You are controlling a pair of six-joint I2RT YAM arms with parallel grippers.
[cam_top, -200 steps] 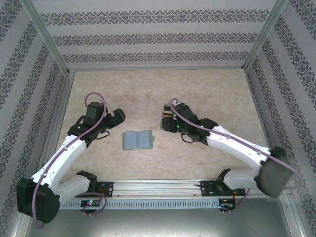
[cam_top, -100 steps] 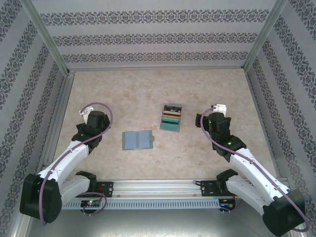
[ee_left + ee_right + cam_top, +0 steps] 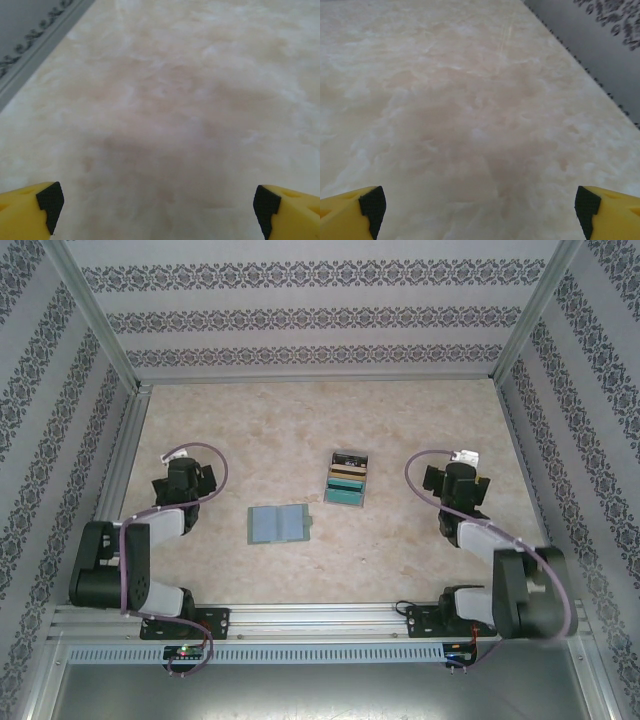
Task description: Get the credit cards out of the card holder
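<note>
**Limits of visibility.** In the top view the left gripper and the right gripper sit under their own wrist housings and cables, so the finger spacing cannot be read there. In the left wrist view the left gripper is cut off by the bottom edge. One yellow fingertip with a black pad sits in the lower left corner and the other in the lower right corner, with bare tabletop across the gap. The jaws stand wide apart and hold nothing. The right wrist view gives the same layout for the right gripper: tips at both lower corners, jaws wide, nothing between them. Surface detail in both wrist views is soft.

**Task items.** In the top view the credit cards lie in an overlapping stack just right of frame centre. The black card is at the upper end, the tan-gold card in the middle and the teal-green card at the lower end. The overlap hides part of each card, and the exact count cannot be told. The card holder lies open and flat, below and left of the stack and apart from it. Its pocket contents are too small to make out.

**Relative position.** The holder lies right of and below the left gripper, well apart. The stack lies left of the right gripper at about the same frame height, well apart
</note>
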